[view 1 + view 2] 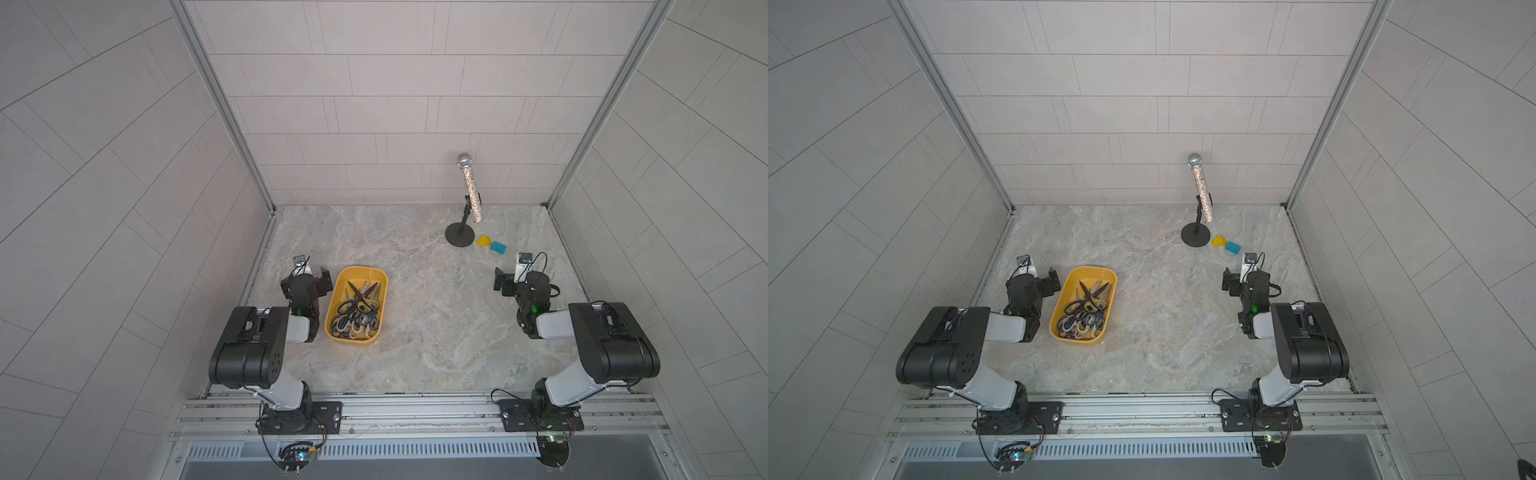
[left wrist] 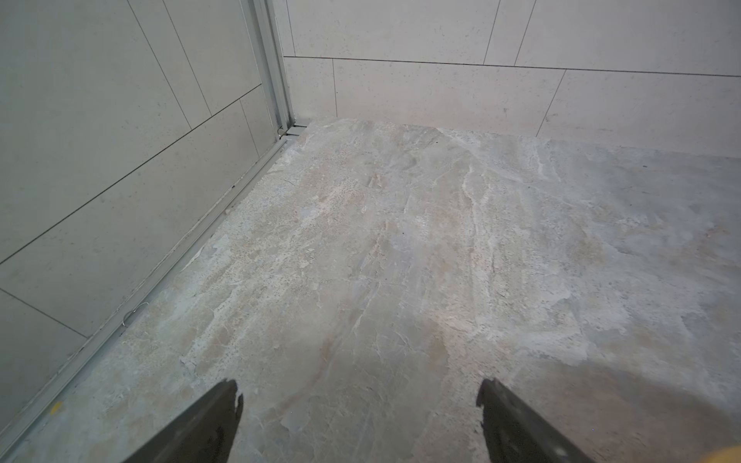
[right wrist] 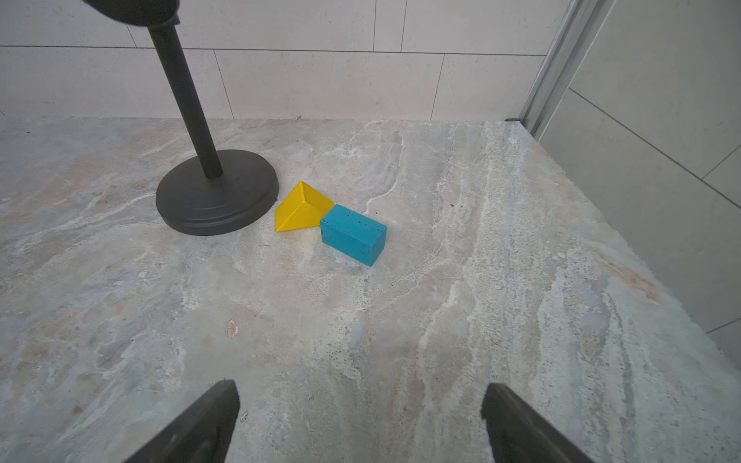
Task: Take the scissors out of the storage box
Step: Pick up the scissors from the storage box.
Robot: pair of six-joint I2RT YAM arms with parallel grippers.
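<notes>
The scissors lie heaped in the storage box on the table (handles tangled, lower pairs mostly hidden). Both pairs of jaws stand wide open and empty, only their tips showing in the wrist views.

Scissors overlap in a pile; lower pairs hidden, count unclear. Left wrist view: storage box is only a blurred yellow sliver, lower right corner. Right wrist view: mic stand cut off at top edge.
</notes>
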